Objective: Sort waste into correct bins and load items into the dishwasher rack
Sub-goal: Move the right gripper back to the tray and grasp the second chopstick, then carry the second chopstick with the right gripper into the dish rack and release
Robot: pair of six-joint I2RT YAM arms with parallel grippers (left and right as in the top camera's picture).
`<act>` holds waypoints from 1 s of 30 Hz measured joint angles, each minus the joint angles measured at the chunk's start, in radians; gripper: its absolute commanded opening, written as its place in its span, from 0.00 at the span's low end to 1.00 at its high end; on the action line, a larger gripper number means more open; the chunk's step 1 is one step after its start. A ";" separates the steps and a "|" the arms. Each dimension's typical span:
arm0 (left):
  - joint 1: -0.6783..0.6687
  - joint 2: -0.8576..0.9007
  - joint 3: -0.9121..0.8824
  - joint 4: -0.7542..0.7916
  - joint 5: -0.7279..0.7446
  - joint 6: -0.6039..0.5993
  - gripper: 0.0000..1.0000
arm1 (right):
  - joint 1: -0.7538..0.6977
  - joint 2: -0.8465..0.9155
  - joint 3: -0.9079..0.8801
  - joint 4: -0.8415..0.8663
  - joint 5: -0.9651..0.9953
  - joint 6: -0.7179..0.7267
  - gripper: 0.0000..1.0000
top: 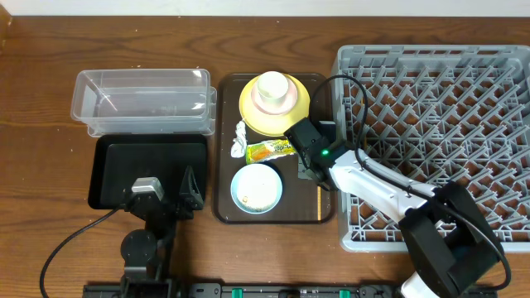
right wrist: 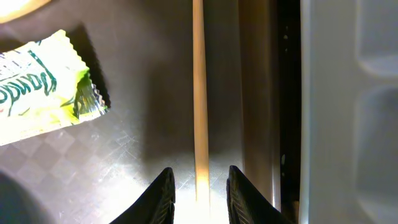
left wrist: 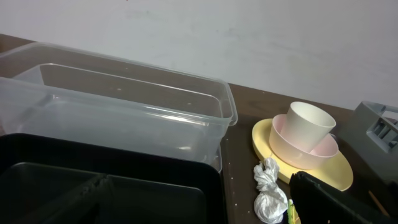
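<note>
Chopstick (right wrist: 199, 93): a thin wooden stick lying flat along the right side of the dark brown serving tray (top: 225, 178), close to the rack wall.
My right gripper (right wrist: 200, 190): lowered over the chopstick with one fingertip on each side of it. The jaws are narrowly parted, a strip of tray shows between the wood and each fingertip, and they pinch nothing.
Snack wrapper (right wrist: 43, 93): green and yellow, flat on the serving tray, left of the chopstick and apart from it.
Tissue (left wrist: 268, 193): crumpled and white, at the wrapper's left end, just near of the plate.
Yellow plate (top: 248, 112): at the far end of the serving tray. It carries the white bowl (left wrist: 298, 152), which looks faintly pink, and the white cup (left wrist: 308, 124) stands upright inside that bowl.
Light blue bowl (top: 256, 188): upright at the near end of the serving tray, with pale scraps (top: 247, 197) on its floor.
Dishwasher rack (top: 439, 124): a grey pegged crate, right of the serving tray and just beside it. My right arm reaches across its near left corner.
Clear tub (top: 145, 99): at the far left, well apart from the chopstick.
Black tray (top: 112, 170): directly near of the tub and touching it.
My left gripper (top: 166, 184): over the near edge of the black tray, with fingers spread wide and holding nothing.
</note>
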 measured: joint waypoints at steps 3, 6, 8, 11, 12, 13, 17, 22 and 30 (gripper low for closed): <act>0.000 0.000 0.000 0.000 0.000 0.000 0.93 | 0.000 0.000 0.000 0.011 0.002 0.000 0.26; 0.000 0.000 0.000 0.000 0.000 0.000 0.93 | 0.000 0.000 0.000 0.017 0.003 0.000 0.26; 0.000 0.000 0.000 0.000 0.000 0.000 0.93 | 0.000 0.000 0.000 0.017 0.003 0.000 0.26; 0.000 0.000 0.000 0.000 0.000 0.000 0.93 | 0.000 0.000 0.000 0.018 0.004 0.000 0.26; 0.000 0.000 0.000 0.000 0.000 0.000 0.93 | 0.000 0.000 0.000 0.022 0.005 0.000 0.25; 0.000 0.000 0.000 0.000 0.000 0.000 0.93 | 0.000 0.000 0.000 0.028 0.005 0.000 0.25; 0.000 0.000 0.000 0.000 0.000 0.000 0.93 | 0.000 0.000 0.000 0.041 0.006 0.000 0.25; 0.000 0.000 0.000 0.000 0.000 0.000 0.93 | 0.000 0.002 0.000 0.045 0.023 0.000 0.26; 0.000 0.000 0.000 0.000 0.000 0.000 0.93 | 0.000 0.075 0.003 0.099 0.036 0.001 0.20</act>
